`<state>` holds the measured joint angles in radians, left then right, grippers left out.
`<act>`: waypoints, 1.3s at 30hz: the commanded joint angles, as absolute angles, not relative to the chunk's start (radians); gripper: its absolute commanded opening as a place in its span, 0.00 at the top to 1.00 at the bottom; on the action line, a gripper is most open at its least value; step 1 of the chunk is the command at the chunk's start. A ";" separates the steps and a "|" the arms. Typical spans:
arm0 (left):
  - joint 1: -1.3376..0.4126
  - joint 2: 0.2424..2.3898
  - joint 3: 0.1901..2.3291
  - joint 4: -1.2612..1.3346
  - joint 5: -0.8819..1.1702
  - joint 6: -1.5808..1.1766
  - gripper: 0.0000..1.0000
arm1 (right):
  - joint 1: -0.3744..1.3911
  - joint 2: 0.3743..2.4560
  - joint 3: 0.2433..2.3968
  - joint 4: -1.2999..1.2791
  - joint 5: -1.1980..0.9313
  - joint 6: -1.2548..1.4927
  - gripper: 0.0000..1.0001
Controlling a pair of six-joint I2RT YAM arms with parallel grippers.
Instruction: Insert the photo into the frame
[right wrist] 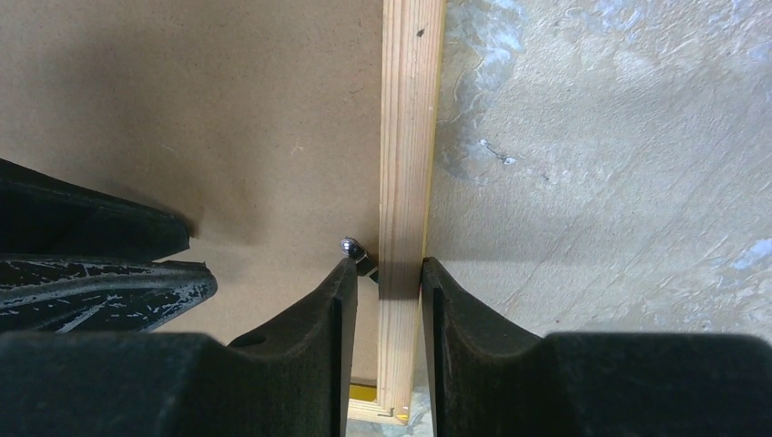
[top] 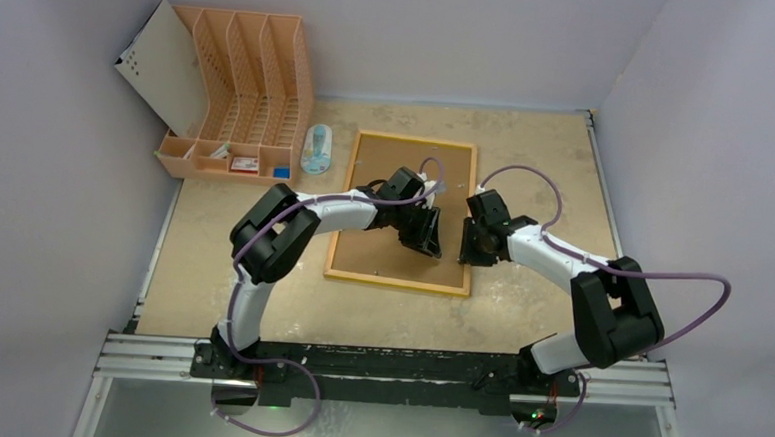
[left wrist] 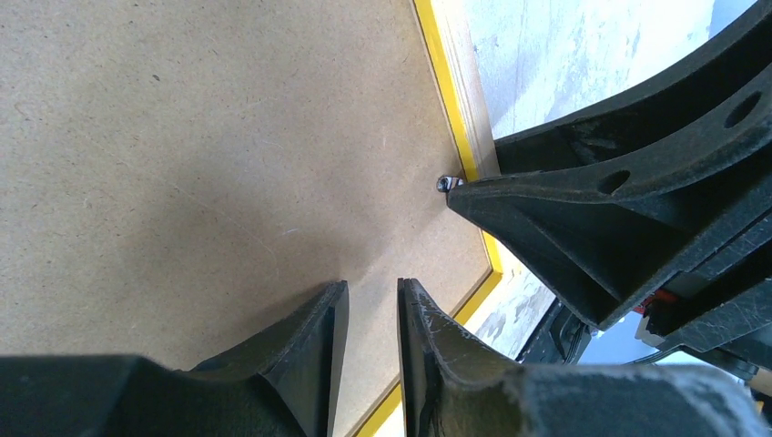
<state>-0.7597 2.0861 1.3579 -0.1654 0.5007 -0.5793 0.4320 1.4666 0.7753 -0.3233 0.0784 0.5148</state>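
Observation:
The frame lies face down mid-table, wood back edge up, yellow rim showing at its inner edge. A brown backing board fills it. The photo is not in view. My left gripper hovers low over the board near the frame's right rail, its jaws a narrow gap apart and empty. My right gripper straddles the right rail, open. Its outer finger touches the rail. Its inner finger is at a small metal tab.
An orange slotted file rack stands at the back left with a white panel leaning on it. A small blue-and-white object lies between rack and frame. Walls enclose the table on three sides.

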 commanded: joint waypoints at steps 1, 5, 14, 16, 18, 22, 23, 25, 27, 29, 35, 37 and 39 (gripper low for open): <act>-0.759 2.155 1.341 -0.272 0.383 -0.522 0.70 | 0.453 1.488 0.792 -0.358 0.085 0.499 0.71; -0.761 2.157 1.341 -0.272 0.383 -0.522 0.70 | 0.453 1.491 0.795 -0.362 0.105 0.500 0.75; -0.759 2.141 1.339 -0.272 0.388 -0.516 0.70 | 0.453 1.465 0.810 -0.359 0.068 0.521 0.72; -0.760 2.129 1.344 -0.273 0.395 -0.515 0.70 | 0.451 1.431 0.818 -0.375 0.039 0.548 0.67; -0.759 2.109 1.361 -0.281 0.408 -0.512 0.70 | 0.452 1.390 0.839 -0.384 0.053 0.558 0.55; -0.734 2.056 1.409 -0.304 0.457 -0.508 0.68 | 0.451 1.319 0.869 -0.358 0.073 0.574 0.43; -0.724 2.038 1.415 -0.303 0.465 -0.513 0.67 | 0.452 1.307 0.876 -0.349 0.085 0.582 0.42; -0.695 2.000 1.420 -0.304 0.469 -0.524 0.64 | 0.450 1.304 0.897 -0.333 0.119 0.592 0.41; -0.662 1.965 1.419 -0.305 0.465 -0.532 0.61 | 0.450 1.332 0.945 -0.330 0.172 0.610 0.39; -0.626 1.934 1.420 -0.335 0.428 -0.532 0.58 | 0.445 1.386 1.009 -0.334 0.214 0.622 0.38; -0.482 1.858 1.393 -0.461 0.224 -0.517 0.50 | 0.411 1.646 1.316 -0.404 0.333 0.643 0.36; -0.452 1.834 1.379 -0.478 0.164 -0.478 0.46 | 0.396 1.761 1.412 -0.424 0.350 0.644 0.35; -0.436 1.821 1.381 -0.504 0.112 -0.434 0.40 | 0.381 1.851 1.492 -0.439 0.347 0.646 0.35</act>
